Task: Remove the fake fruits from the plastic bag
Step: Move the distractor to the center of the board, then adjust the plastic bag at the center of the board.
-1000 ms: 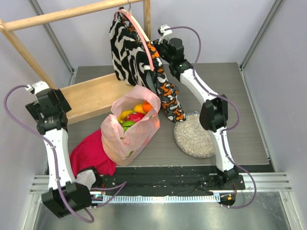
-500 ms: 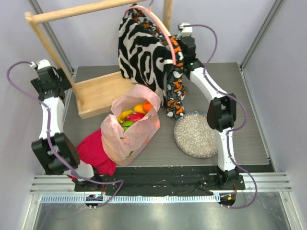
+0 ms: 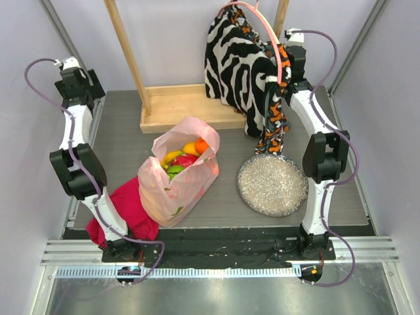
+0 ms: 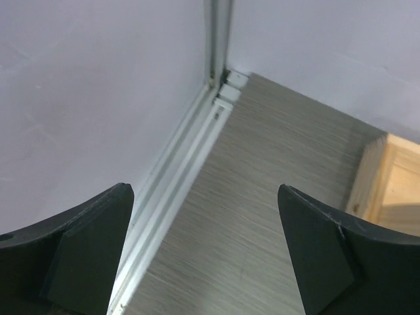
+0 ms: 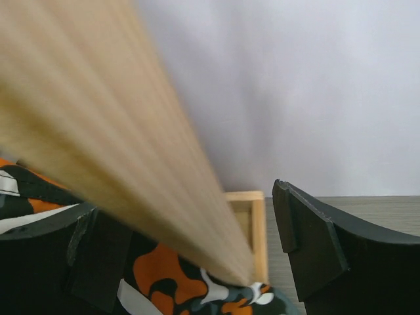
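Observation:
The pink plastic bag (image 3: 178, 184) stands open in the middle of the table. The fake fruits (image 3: 184, 157) lie inside it: an orange one, a yellow one, a red one and a green one show at its mouth. My left gripper (image 3: 80, 88) is raised at the far back left, well away from the bag. Its jaws are open over bare table (image 4: 205, 216). My right gripper (image 3: 290, 58) is high at the back right. It is open, with the wooden rack's post (image 5: 131, 144) between its fingers, close against the left finger.
The wooden rack's base (image 3: 184, 108) stands behind the bag. A zebra-patterned fabric bag (image 3: 236, 72) and an orange camouflage cloth (image 3: 274, 121) hang from the rack. A silvery round plate (image 3: 272, 185) lies right of the bag. A magenta cloth (image 3: 128, 207) lies to its left.
The rack and its hanging fabrics have slid from back left to back centre-right together with my right gripper. The left arm stretched out from a folded pose. The plate stayed in place.

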